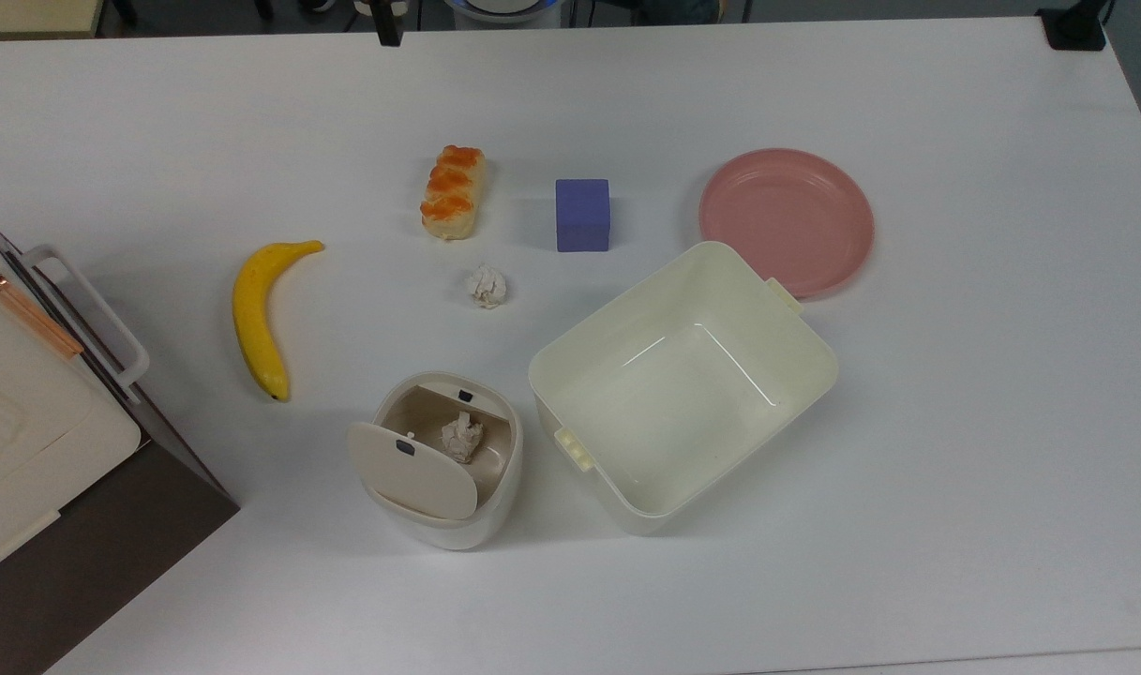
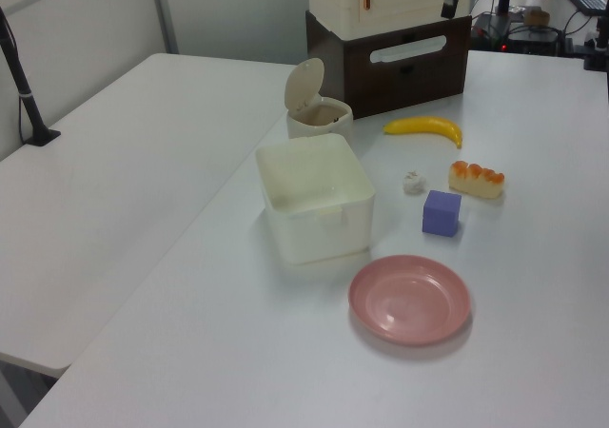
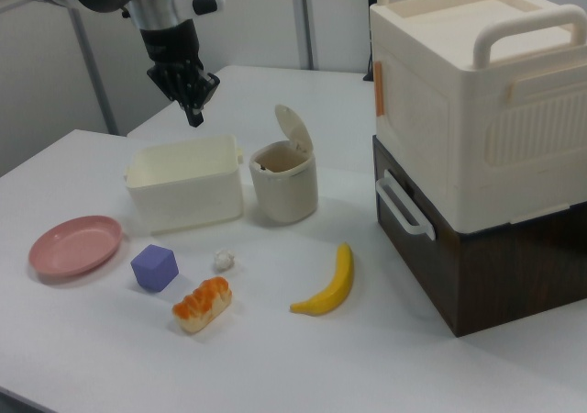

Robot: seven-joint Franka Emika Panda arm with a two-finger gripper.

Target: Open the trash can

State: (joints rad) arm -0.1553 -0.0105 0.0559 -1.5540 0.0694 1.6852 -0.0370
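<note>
With the trash can (image 1: pixel 443 469) already standing lid-up near the bench's (image 1: pixel 954 422) front edge in the top view, just beside the larger cream tub (image 1: pixel 683 384) on the top view's right, the job looks done and the risks are about undoing it. Its beige flip lid (image 3: pixel 294 128) is tilted back on its hinge, the bin mouth is exposed, and a crumpled paper wad (image 1: pixel 462 437) lies inside. The hand (image 3: pixel 193 110) hangs high above the bench in the right view, well apart from the trash can, out past the bread roll at the bench's top edge in the top view; its fingers look pinched together with nothing between them, so it reads as clenched and empty. Likely trouble: if the arm comes back down toward the bin, it could clip the raised lid and knock it shut, or shove the light bin into the tub or toward the bench edge. A sweep low across the bench could also hit the banana (image 1: pixel 259 314), the bread roll (image 1: pixel 453 190), the purple block (image 1: pixel 582 215), the loose paper ball (image 1: pixel 487 285) or the pink plate (image 1: pixel 786 220). The lid might fall back by itself if its hinge is weak; that cannot be judged here. The stacked cream box (image 3: pixel 477 92) on the dark cabinet (image 3: pixel 477 266) is near the bin and limits clearance on that side.
</note>
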